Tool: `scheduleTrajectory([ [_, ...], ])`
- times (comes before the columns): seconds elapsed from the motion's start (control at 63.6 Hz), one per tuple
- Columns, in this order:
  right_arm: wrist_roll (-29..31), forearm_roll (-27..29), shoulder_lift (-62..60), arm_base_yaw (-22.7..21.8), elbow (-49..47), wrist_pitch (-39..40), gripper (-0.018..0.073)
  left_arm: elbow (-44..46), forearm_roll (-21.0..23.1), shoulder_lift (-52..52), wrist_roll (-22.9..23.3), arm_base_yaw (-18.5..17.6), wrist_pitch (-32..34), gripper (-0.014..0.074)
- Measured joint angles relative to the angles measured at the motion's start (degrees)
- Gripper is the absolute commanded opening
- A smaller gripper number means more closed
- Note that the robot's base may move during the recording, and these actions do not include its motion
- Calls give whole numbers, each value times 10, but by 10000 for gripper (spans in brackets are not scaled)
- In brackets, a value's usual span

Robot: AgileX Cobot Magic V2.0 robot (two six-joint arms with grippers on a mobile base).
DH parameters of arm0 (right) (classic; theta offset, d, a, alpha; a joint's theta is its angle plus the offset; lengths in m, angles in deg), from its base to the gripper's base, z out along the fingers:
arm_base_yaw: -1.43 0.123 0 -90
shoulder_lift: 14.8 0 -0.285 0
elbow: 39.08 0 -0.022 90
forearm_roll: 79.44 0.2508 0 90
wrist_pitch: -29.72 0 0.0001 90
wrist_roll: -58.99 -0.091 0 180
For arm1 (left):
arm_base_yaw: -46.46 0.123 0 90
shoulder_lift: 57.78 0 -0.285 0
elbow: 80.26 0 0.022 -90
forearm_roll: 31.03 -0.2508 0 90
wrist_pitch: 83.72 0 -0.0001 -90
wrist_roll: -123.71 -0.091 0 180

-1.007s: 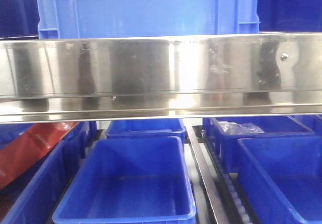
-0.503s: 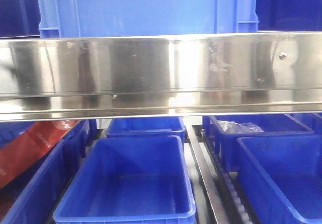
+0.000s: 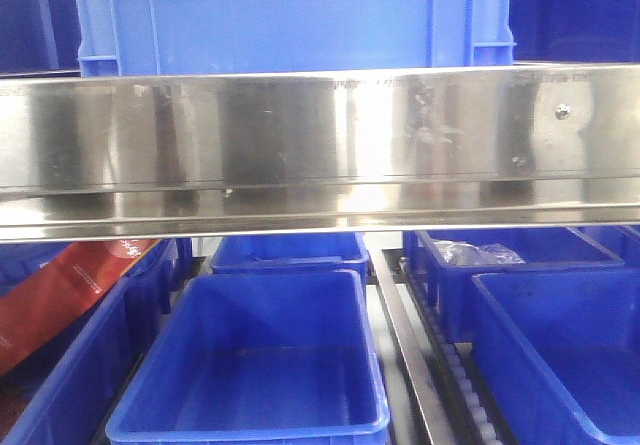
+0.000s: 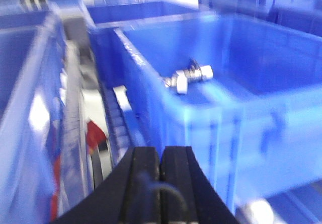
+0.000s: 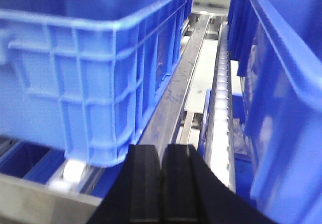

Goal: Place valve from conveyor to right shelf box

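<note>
The valve (image 4: 188, 78), a small silver metal fitting with a hex nut, lies inside a blue box (image 4: 211, 113) in the blurred left wrist view. My left gripper (image 4: 161, 151) is shut on nothing, low in front of that box's near corner and apart from the valve. In the right wrist view my right gripper (image 5: 162, 148) is also shut and empty, above a steel rail (image 5: 176, 88) between two blue boxes. The conveyor is in the front view. Neither gripper shows in the front view.
A shiny steel conveyor side (image 3: 320, 145) crosses the front view, with a blue crate (image 3: 290, 15) above it. Below stand a middle blue box (image 3: 250, 365), right boxes (image 3: 560, 345), one holding a plastic bag (image 3: 480, 255), and a red pack (image 3: 60, 295). Roller tracks (image 5: 220, 98) run between boxes.
The front view has shifted very slightly and the reflections on the steel conveyor side have changed a little. The boxes stand where they were.
</note>
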Motion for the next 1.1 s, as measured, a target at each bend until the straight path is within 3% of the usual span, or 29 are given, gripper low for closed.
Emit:
scheduleTrajectory([
  [0.346,0,0,-103,0,98,46,-163,-167,4,186,0,1,51,-111],
  [1.101,0,0,-103,0,99,52,-163,-177,4,200,0,1,56,-111],
])
